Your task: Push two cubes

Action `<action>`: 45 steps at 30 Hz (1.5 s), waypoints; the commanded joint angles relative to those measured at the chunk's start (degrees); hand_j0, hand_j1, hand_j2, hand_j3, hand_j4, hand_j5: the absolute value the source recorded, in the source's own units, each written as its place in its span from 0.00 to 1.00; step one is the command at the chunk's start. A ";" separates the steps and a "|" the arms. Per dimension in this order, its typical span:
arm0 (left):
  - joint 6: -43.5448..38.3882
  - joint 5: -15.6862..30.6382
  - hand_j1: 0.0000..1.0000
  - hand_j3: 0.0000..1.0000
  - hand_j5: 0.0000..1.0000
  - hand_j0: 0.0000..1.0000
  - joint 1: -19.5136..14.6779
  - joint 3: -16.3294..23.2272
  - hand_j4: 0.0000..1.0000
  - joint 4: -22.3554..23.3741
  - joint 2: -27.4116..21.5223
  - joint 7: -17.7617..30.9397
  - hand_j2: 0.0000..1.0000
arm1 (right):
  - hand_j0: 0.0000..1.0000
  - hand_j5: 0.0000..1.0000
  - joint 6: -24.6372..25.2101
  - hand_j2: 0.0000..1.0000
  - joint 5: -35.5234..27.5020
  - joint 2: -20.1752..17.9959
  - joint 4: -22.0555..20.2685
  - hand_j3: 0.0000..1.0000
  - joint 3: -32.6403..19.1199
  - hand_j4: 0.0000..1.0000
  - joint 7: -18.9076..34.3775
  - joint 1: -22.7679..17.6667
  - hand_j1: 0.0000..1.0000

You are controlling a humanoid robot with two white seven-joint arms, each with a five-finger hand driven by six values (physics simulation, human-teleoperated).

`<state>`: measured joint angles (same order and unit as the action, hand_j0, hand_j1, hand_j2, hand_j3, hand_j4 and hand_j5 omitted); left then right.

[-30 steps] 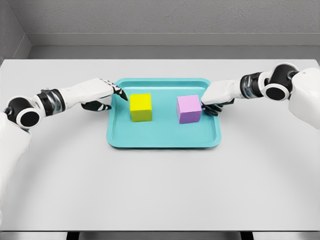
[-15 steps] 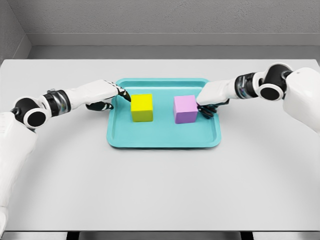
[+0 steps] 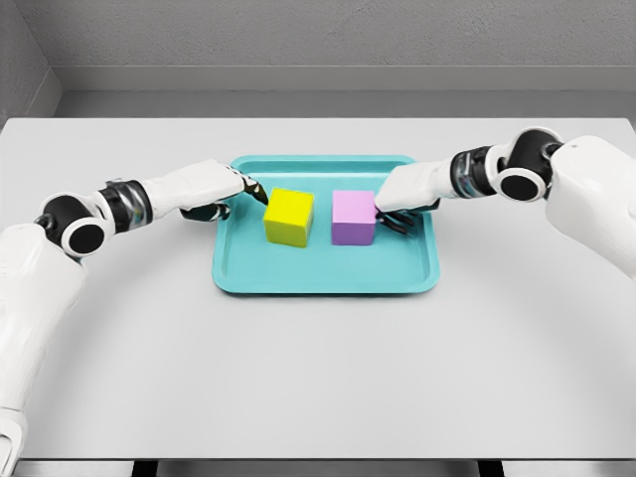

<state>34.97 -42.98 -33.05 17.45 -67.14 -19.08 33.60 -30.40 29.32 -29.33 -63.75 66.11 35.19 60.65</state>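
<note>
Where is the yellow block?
The yellow block sits in the teal tray, left of the purple block, with the left hand at its left side.

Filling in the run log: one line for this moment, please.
left hand at yellow cube | right hand at purple cube | cubes apart | both on teal tray

Yellow cube (image 3: pixel 288 217) and purple cube (image 3: pixel 353 218) close together on teal tray (image 3: pixel 325 277), left hand (image 3: pixel 214 189) and right hand (image 3: pixel 402 191) touching them
</note>
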 commanded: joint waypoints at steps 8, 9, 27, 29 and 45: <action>0.03 4.22 0.67 0.67 0.67 0.67 0.09 0.04 0.67 -0.27 -2.19 1.40 0.67 | 0.11 0.11 -0.72 0.11 0.21 0.15 0.55 0.11 0.86 0.11 -0.19 0.00 0.11; 0.03 4.22 0.67 0.67 0.67 0.67 0.09 0.13 0.67 -0.27 -2.28 1.40 0.67 | 0.11 0.11 -0.72 0.11 0.21 -0.02 0.64 0.11 0.95 0.11 -0.19 0.00 0.11; 0.03 4.40 0.68 0.68 0.68 0.68 0.18 3.12 0.68 -2.82 -2.54 1.40 0.68 | 0.11 0.11 -0.54 0.11 0.30 3.23 7.94 0.11 1.13 0.11 -0.19 0.61 0.11; 0.03 4.40 0.68 0.68 0.68 0.68 0.09 3.65 0.68 -2.82 -2.63 1.40 0.68 | 0.11 0.11 -0.54 0.11 0.38 3.23 8.73 0.11 1.04 0.11 -0.19 0.88 0.11; 0.03 4.40 0.68 0.68 0.68 0.68 0.09 4.88 0.68 -3.35 -1.93 1.40 0.68 | 0.11 0.11 -0.37 0.11 0.56 4.90 10.49 0.11 1.04 0.11 -0.19 1.41 0.11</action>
<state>35.11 -39.48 -32.96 21.98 -70.34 -21.03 34.79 -29.98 25.34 -24.51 -53.64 66.85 35.97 61.97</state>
